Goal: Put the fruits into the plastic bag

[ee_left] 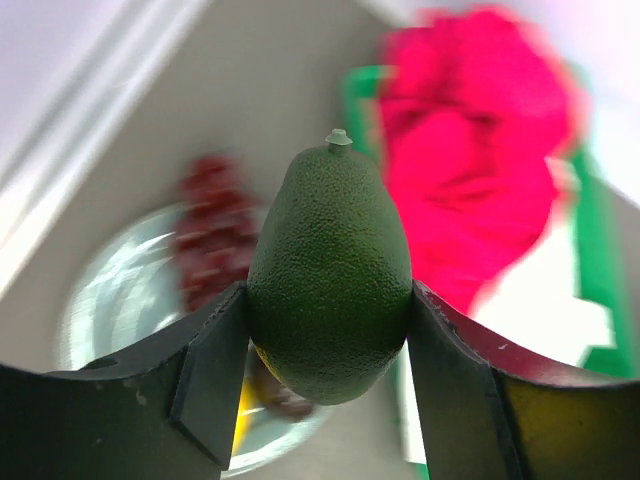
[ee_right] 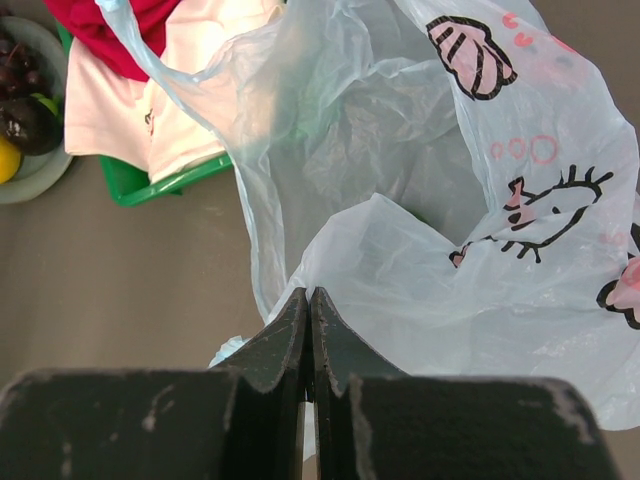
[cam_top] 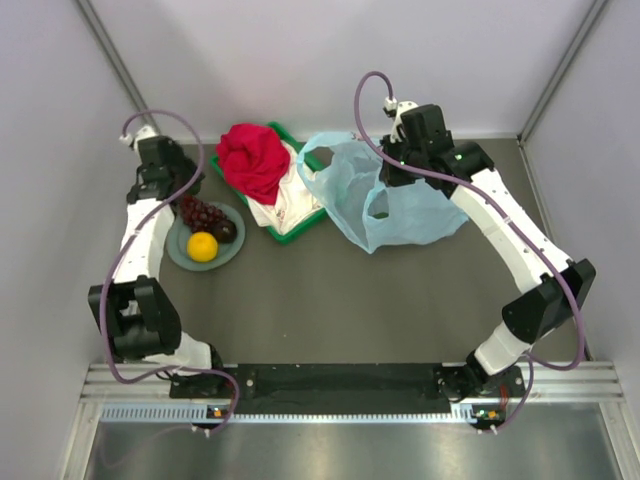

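My left jaws clamp the dark green pebbled fruit [ee_left: 330, 280]; right jaws pinch shut on the thin light-blue plastic bag [cam_top: 410, 215], which has something green inside. Orange-yellow citrus [cam_top: 202, 246] and purple grapes [cam_top: 200, 212] wait beneath left jaws

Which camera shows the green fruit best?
The left wrist view. There the green fruit fills the middle, close and sharp, stem up, pinched between the left gripper's jaws. In the top view the arm hides it. The right wrist view shows only a tiny green bit by the plate, too small to tell.
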